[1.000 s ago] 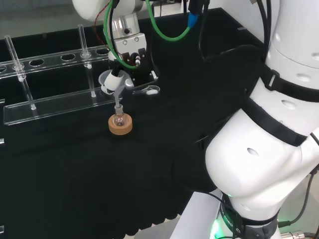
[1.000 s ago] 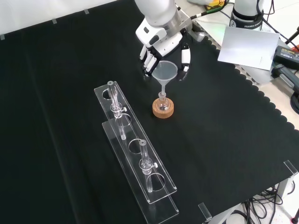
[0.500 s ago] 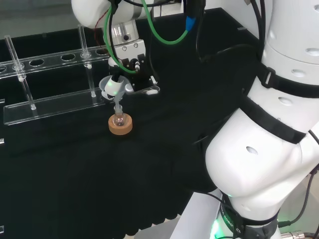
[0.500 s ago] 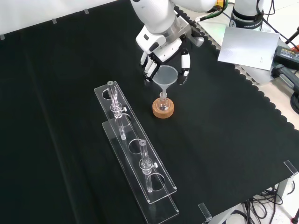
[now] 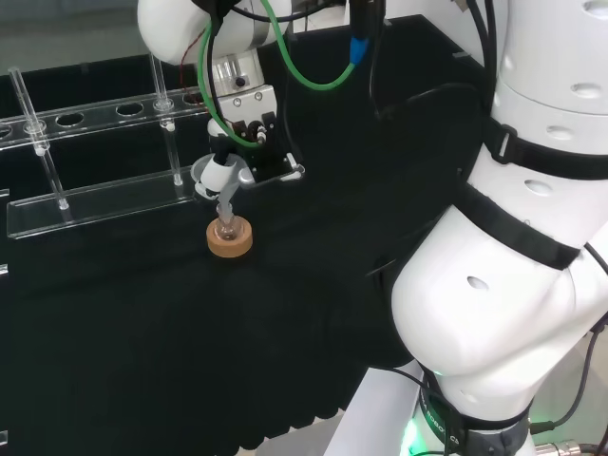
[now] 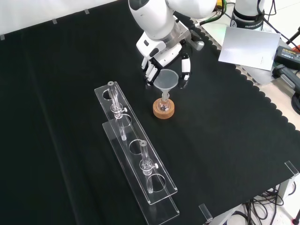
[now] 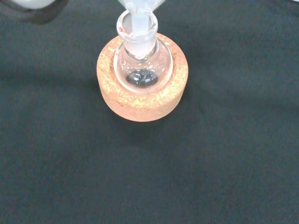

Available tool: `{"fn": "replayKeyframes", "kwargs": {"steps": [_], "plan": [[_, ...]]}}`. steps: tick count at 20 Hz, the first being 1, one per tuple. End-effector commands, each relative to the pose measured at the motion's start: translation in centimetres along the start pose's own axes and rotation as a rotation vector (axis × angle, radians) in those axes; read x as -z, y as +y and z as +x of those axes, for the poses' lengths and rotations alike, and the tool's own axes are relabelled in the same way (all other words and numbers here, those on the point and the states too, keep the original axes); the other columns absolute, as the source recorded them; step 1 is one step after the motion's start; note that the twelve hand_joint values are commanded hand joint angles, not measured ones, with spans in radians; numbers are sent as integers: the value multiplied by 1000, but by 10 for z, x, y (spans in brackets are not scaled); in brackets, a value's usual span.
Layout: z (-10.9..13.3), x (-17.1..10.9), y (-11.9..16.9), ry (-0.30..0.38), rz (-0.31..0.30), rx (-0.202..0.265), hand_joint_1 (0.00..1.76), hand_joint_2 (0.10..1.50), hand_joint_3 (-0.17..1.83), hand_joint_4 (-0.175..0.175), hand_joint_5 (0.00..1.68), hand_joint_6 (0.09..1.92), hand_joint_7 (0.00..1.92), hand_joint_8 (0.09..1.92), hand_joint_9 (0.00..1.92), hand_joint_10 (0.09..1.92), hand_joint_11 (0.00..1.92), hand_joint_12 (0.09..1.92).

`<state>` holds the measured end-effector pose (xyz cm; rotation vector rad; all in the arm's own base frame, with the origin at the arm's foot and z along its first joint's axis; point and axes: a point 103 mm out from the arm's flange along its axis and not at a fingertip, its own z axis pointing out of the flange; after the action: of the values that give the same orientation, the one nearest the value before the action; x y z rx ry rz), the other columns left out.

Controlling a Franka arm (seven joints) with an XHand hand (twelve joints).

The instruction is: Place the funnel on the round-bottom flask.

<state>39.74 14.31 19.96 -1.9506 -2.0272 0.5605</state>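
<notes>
A small clear round-bottom flask (image 6: 163, 105) sits upright in a cork ring (image 6: 164, 112) near the middle of the cloth. Above it is the clear funnel (image 6: 166, 79), whose stem enters the flask's neck. The hand (image 6: 161, 49) comes from the top of the front view, with fingers (image 6: 150, 71) on one side of the funnel's cone and the thumb on the other. The head view shows the funnel (image 5: 215, 173) under the hand (image 5: 249, 119), over the flask (image 5: 226, 226). The wrist view looks down on the flask (image 7: 142, 60), the cork ring (image 7: 140, 102) and the funnel stem (image 7: 138, 21) in the neck.
A long clear rack (image 6: 136, 154) holding test tubes lies to the left of the flask in the front view, and behind it in the head view as the rack (image 5: 95, 195). A white sheet (image 6: 248, 47) lies past the cloth's far right edge.
The hand has come down with the funnel. The stem now reaches further into the flask's neck. Flask and cork ring have stayed put.
</notes>
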Motion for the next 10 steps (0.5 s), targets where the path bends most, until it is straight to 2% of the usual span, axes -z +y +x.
{"fn": "replayKeyframes", "kwargs": {"steps": [1, 10], "plan": [[-2, -4, 2, 6, -8, 3, 785, 803, 546, -36, 547, 562, 701, 695, 1000, 399, 636, 1231], [-3, -5, 4, 9, -7, -2, 779, 805, 542, -39, 525, 552, 656, 725, 942, 430, 620, 1240]]}}
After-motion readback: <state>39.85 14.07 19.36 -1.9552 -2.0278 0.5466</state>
